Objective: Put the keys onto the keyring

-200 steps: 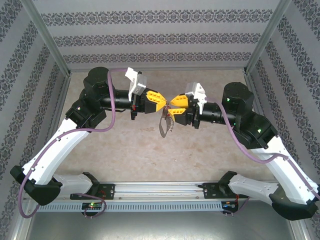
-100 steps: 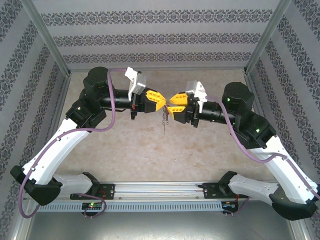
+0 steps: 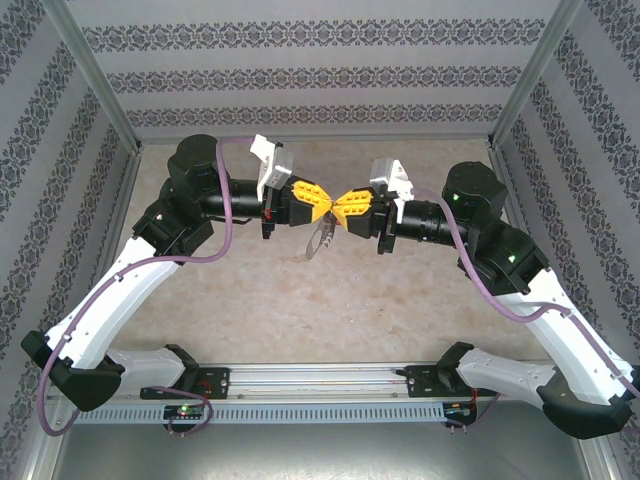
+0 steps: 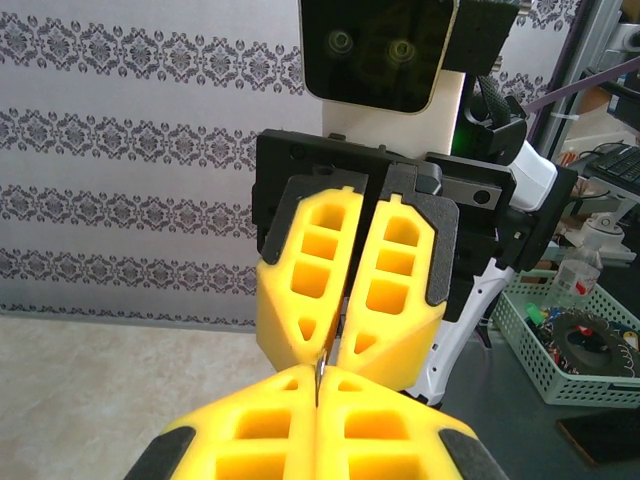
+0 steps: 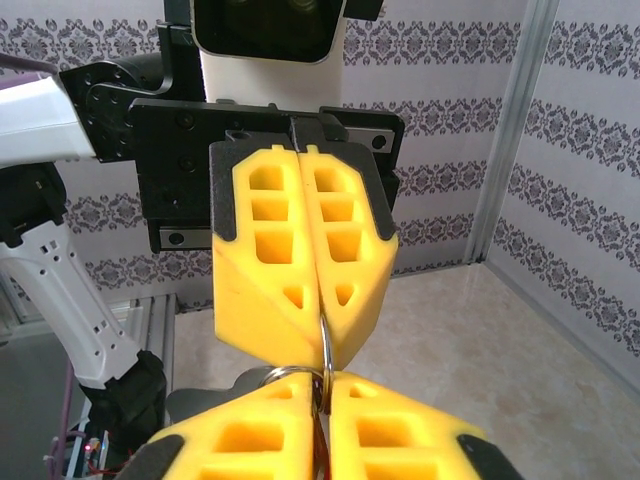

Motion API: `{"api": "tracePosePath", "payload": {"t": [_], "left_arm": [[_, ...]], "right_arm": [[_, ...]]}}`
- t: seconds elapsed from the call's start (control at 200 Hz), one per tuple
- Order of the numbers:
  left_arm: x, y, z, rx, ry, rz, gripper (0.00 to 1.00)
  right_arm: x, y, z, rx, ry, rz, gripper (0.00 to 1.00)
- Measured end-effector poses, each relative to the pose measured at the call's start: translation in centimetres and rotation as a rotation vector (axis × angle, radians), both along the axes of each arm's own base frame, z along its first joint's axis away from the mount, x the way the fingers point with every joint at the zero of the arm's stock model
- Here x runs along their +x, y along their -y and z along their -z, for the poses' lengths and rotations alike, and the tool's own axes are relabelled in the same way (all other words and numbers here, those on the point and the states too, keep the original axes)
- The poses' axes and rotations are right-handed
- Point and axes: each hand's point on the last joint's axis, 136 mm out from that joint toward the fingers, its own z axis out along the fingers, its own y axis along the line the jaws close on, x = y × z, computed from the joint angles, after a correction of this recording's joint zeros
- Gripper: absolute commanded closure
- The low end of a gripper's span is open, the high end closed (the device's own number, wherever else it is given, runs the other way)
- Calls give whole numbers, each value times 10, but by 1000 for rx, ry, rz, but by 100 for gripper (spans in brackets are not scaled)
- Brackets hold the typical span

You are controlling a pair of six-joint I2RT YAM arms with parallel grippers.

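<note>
1. From above: finds the left gripper (image 3: 330, 205) and the right gripper (image 3: 348, 203) nose to nose above the surface (image 3: 300, 310), having closed the small gap that parted them a second ago. Leaves the keyring (image 3: 317, 242) dangling just below the meeting point. Now swung toward the left arm's side with its flat face showing; half a second back, hung edge-on and straight down.

2. From the left wrist: looks along the left gripper (image 4: 318, 390), fingers pressed together on a thin metal sliver (image 4: 318, 372) caught in the seam. Faces the right gripper (image 4: 337, 350), still slightly apart and closing, tips touching tips.

3. From the right wrist: catches the right gripper (image 5: 322, 388) closing on a metal ring (image 5: 285, 373) of the keyring. Traces one strand of that wire up into the shut tips of the left gripper (image 5: 320, 335).

4. Taken together: points to a two-handed hold forming on the same ring, most likely to pry or steady it for threading. Cannot tell whether the sliver is ring wire or the key, nor whether any key is on yet. Calls for very fine alignment from here.
</note>
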Motion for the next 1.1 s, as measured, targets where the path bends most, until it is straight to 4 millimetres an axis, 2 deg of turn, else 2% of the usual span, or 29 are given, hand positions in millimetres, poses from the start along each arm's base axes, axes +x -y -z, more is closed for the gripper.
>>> {"api": "tracePosePath", "payload": {"t": [0.06, 0.19, 0.36, 0.445, 0.674, 0.959, 1.104], "left_arm": [[0, 0, 0, 0, 0, -1, 100], [1, -1, 2, 9, 12, -5, 100], [0, -6, 5, 71, 44, -39, 78], [1, -10, 3, 108, 59, -68, 73], [7, -18, 9, 211, 94, -133, 72], [12, -8, 46, 390, 97, -123, 72], [10, -8, 57, 439, 101, -118, 74]], "right_arm": [[0, 0, 0, -2, 1, -1, 100], [1, -1, 1, -22, -4, -2, 100], [4, -4, 5, -72, 3, -9, 100], [6, -4, 10, -106, 4, -8, 100], [15, -4, 26, -226, 18, 17, 100], [13, -9, 45, -354, 30, -4, 100], [12, -8, 58, -406, 15, -15, 100]]}}
